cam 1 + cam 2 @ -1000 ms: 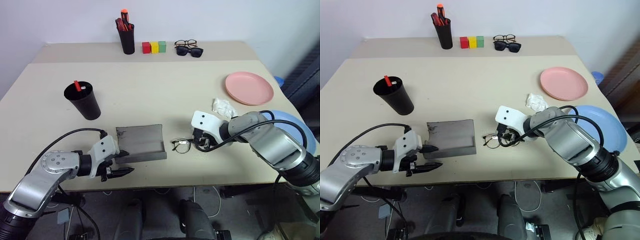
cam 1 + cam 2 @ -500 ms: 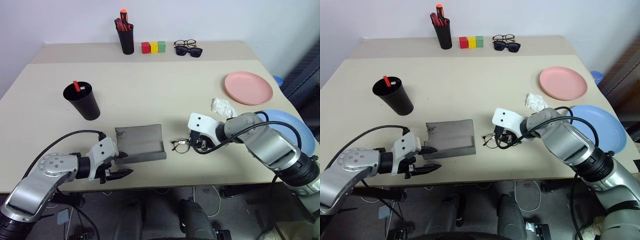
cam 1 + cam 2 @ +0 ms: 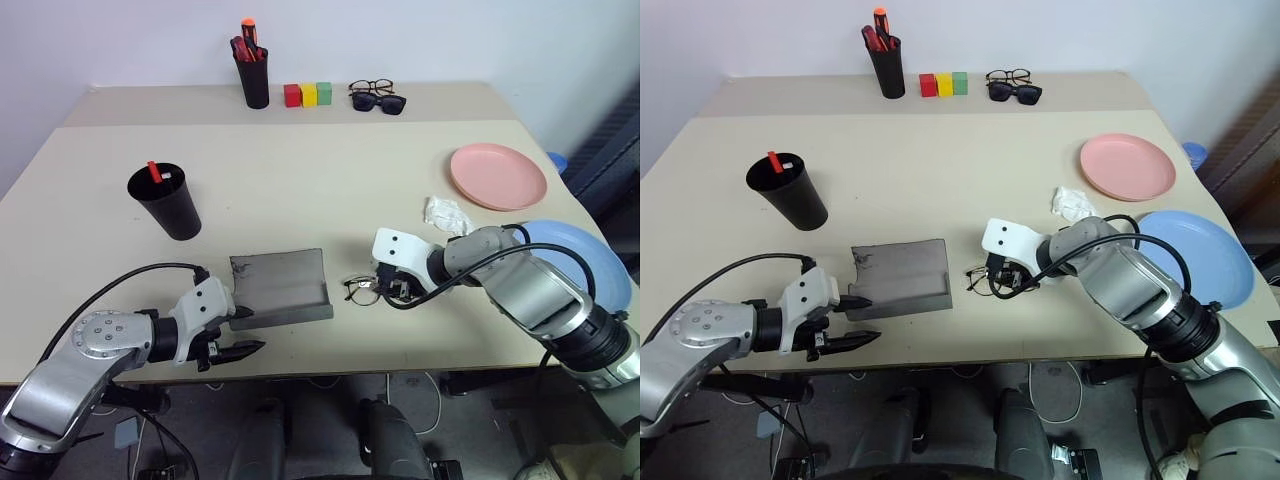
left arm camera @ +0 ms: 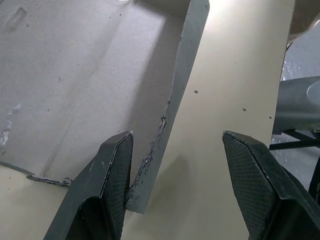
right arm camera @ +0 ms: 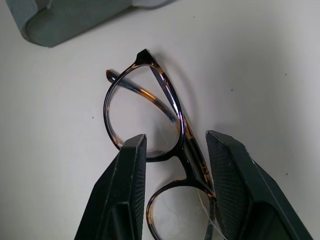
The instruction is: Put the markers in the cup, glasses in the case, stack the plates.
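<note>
With the right gripper [image 5: 172,165] half-closed astride the glasses [image 5: 150,145], pinch the bridge squarely before lifting toward the case [image 3: 280,287]

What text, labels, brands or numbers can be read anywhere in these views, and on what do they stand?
None: no readable word, number, brand or sign appears in any view.
The cup, the case, the pink plate, the blue plate and the coloured blocks all look plain.
The pens in the black pen holder are too small to tell any print.
</note>
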`<state>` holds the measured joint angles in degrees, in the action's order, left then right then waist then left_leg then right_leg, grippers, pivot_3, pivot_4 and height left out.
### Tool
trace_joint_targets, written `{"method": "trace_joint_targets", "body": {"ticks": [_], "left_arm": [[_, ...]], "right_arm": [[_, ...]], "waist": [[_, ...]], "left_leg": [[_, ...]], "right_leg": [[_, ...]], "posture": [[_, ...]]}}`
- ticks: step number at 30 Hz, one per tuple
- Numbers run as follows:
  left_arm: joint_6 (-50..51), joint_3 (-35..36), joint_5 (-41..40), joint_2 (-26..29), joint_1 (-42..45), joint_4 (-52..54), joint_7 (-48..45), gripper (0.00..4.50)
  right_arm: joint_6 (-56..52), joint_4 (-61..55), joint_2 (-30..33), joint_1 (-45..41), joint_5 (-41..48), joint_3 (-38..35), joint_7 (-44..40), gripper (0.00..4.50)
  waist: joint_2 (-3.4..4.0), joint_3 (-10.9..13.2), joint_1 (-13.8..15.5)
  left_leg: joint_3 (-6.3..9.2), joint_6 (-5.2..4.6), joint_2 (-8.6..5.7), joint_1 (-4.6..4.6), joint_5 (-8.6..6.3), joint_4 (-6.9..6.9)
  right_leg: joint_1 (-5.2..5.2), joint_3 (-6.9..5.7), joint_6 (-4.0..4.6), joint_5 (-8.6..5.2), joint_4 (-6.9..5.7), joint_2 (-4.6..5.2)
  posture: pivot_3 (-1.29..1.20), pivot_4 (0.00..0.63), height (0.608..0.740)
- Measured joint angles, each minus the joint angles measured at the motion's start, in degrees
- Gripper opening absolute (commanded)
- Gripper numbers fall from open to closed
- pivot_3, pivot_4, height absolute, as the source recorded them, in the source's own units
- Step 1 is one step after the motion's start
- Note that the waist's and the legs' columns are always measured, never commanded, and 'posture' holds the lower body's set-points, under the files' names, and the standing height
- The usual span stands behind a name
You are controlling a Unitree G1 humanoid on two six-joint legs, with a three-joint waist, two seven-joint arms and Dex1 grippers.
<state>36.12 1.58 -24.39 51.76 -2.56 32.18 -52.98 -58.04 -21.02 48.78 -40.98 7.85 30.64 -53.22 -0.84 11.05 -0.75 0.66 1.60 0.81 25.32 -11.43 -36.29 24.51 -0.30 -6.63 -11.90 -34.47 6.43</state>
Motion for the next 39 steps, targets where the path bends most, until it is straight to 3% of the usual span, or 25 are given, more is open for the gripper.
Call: {"method": "trace_joint_targets", "body": {"ticks": [7, 26, 29, 31, 39], "left_arm": [[0.0, 0.0, 0.0, 0.1, 0.2, 0.0, 0.0, 2.89], [0.0, 0.0, 0.0, 0.1, -0.3, 0.2, 0.7, 2.89], [0.0, 0.5, 0.0, 0.2, -1.2, 0.7, 0.9, 2.89], [0.1, 0.7, 0.0, 0.2, -1.3, 0.9, 1.0, 2.89], [0.5, 1.4, 0.0, 0.3, -1.6, 1.4, 1.3, 2.89]], "right_arm": [[0.8, -0.7, 2.9, 0.7, -0.1, -0.4, -1.7, 1.88], [5.1, 1.1, 0.9, 1.3, -2.6, -0.4, -1.7, 1.88], [5.3, 1.2, 0.7, 1.3, -2.9, -0.4, -1.9, 1.02], [5.7, 1.2, 0.7, 1.2, -3.3, -0.7, -1.8, 0.04], [5.9, 1.6, 0.6, 1.3, -3.8, -0.9, -2.7, 0.04]], "waist": [[0.0, 0.0, 0.0], [0.0, 0.0, 0.0], [0.0, 0.0, 0.0], [-0.01, 0.0, 0.0], [-0.01, 0.0, 0.0]], "left_leg": [[0.0, 0.0, 0.0, 0.0, 0.0, 0.01], [-0.01, 0.0, 0.0, 0.0, 0.0, 0.01], [-0.01, 0.0, 0.0, 0.0, 0.0, 0.01], [-0.01, 0.0, 0.0, -0.02, 0.0, 0.01], [-0.01, 0.0, 0.0, -0.01, 0.0, 0.01]], "right_leg": [[0.0, 0.0, 0.0, 0.0, 0.0, 0.0], [0.01, 0.0, 0.0, 0.0, 0.0, 0.0], [0.01, 0.0, 0.0, 0.0, -0.01, 0.0], [0.01, 0.0, 0.0, 0.0, -0.02, 0.0], [0.0, 0.0, 0.0, 0.0, -0.01, 0.0]], "posture": [[0.0, 0.15, 0.74], [0.0, 0.15, 0.74], [0.0, 0.15, 0.74], [0.0, 0.15, 0.74], [0.0, 0.15, 0.74]]}}
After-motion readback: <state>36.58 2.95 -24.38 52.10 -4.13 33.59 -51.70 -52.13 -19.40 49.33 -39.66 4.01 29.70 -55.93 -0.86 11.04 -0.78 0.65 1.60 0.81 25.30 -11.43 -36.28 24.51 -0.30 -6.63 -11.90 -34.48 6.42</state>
